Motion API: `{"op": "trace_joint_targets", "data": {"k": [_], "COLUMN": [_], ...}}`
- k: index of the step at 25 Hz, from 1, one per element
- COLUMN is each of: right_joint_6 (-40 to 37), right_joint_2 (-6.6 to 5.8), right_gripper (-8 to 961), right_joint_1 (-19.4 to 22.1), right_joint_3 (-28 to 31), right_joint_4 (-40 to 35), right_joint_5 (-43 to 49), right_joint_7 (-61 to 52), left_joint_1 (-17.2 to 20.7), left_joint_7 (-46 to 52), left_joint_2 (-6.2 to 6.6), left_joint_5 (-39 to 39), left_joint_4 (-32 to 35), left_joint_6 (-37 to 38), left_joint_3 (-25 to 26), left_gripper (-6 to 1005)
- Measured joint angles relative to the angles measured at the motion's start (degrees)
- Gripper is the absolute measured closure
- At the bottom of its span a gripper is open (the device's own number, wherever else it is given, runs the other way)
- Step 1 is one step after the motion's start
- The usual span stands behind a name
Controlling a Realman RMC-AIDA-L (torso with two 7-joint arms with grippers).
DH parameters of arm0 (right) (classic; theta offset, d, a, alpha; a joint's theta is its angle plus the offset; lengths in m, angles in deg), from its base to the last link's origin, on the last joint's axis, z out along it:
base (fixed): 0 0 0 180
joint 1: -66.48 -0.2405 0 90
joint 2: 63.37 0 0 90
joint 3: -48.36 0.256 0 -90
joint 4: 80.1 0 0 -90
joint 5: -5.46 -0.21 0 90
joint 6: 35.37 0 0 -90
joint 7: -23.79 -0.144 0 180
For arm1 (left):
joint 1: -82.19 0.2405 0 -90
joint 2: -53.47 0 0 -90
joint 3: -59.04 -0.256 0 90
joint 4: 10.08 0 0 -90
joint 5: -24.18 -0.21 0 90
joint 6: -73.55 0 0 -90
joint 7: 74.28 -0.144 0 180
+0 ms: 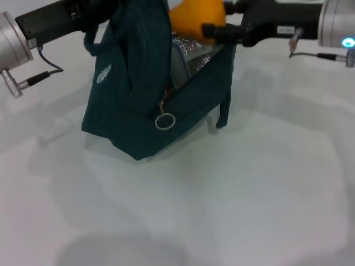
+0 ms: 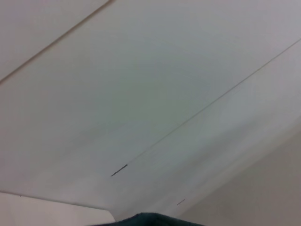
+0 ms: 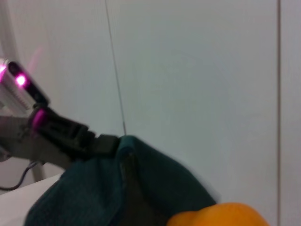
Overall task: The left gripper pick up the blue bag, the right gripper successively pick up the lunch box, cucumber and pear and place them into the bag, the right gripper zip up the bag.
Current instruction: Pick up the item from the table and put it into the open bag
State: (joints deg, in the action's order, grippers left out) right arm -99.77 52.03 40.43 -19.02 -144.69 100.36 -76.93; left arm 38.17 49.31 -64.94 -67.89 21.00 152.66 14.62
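Gripping round pear [image 1: 197,19], fabric bag [image 1: 133,94]

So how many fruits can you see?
1: the pear, held by the right gripper just above the open top of the blue bag. More food may be hidden inside the bag.

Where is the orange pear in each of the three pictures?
Head view: the pear is at the top middle, over the open mouth of the blue bag, held by the right pincer.
Left wrist view: not in it.
Right wrist view: the pear peeks in at the bottom edge.
Shared landmark: the blue bag beside the pear.
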Motion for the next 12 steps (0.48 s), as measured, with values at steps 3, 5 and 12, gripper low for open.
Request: {"op": "trace_joint_targets", "data": {"k": [3,5,12], "right_joint_6": [-0.87,-1.26,-1.09], "right_joint_2": [0.07,0.10,0.09], "right_gripper": [254,254,255], "right_joint_1": [-0.22,-0.51,-2.82], "right_joint_3": [-1.54,-2.49,-3.57], "right_joint_4": [0.75,1.35,4.03], "right_joint_5": [-0.29,-0.54,-0.60], "right_joint_7": [-0.24,-0.27,0.11], "left_joint_1": [-0.18,-0.32,-0.45], "left_joint_7": [-0.04,-0.05,-0.01], "left_joint_2": [0.02,0.03,0.03], "left_joint_5": [0.00,0.00,0.18], "left_joint_4": [0.20,0.22,0.28], "left_joint_6": [-0.46,-0.76,-0.57], "left_joint_3": [0.00,-0.03,-0.25], "left_gripper": [948,948,948]}}
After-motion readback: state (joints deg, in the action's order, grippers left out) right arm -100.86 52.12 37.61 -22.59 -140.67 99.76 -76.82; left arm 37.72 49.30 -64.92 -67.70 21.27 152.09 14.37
